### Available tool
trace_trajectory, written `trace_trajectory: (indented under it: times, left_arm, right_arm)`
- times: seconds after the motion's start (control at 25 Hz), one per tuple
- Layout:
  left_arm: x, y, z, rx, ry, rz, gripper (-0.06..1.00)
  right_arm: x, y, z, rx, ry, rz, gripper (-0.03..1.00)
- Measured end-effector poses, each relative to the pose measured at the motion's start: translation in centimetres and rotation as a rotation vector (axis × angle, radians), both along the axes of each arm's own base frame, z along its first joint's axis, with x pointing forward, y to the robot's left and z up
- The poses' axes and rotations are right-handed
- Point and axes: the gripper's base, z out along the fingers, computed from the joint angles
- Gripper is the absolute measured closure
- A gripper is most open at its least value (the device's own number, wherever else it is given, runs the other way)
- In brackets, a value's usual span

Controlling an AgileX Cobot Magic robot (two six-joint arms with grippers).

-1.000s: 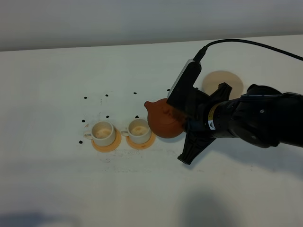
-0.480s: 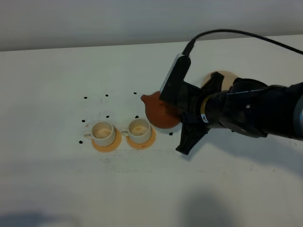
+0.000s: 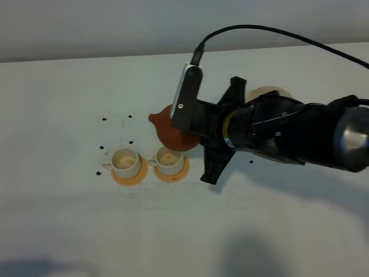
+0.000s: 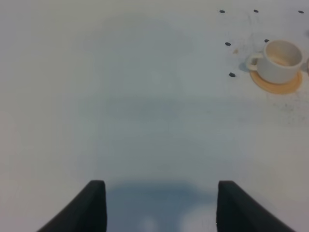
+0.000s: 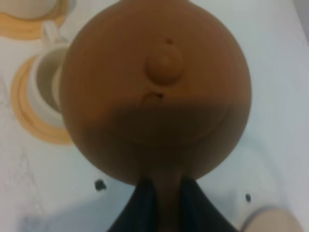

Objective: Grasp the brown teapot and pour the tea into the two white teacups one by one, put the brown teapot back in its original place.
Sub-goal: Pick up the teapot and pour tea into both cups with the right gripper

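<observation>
High view: the right end effector (image 3: 193,137) carried the brown teapot (image 3: 168,130) just behind the nearer teacup (image 3: 168,161), with the spout aimed leftward past the other teacup (image 3: 124,161). The saucer (image 3: 266,91) lay well behind.

Left wrist: the left end effector (image 4: 159,208) was spread and empty, well apart from the pot.

Right wrist: the fingers (image 5: 144,205) pinched the handle, and the pot's long axis ran straight away from them.

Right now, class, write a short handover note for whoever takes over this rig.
Left gripper: open, empty.
Right gripper: shut on the teapot by its handle.
Teapot is off its saucer, held behind the cup nearer the arm; other cup beside it.
Done: pickup. Pours: cannot tell.
Left: any pouring, then teapot back on saucer.
</observation>
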Motion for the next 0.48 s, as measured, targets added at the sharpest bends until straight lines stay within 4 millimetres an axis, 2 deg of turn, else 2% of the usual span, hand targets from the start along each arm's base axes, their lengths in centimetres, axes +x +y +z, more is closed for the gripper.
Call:
trace_trajectory:
  times: [0.48]
  left_arm:
    - [0.0, 0.0, 0.0, 0.000, 0.000, 0.000, 0.44]
  right_arm:
    - [1.5, 2.7, 0.6, -0.067, -0.105, 0.097, 0.85]
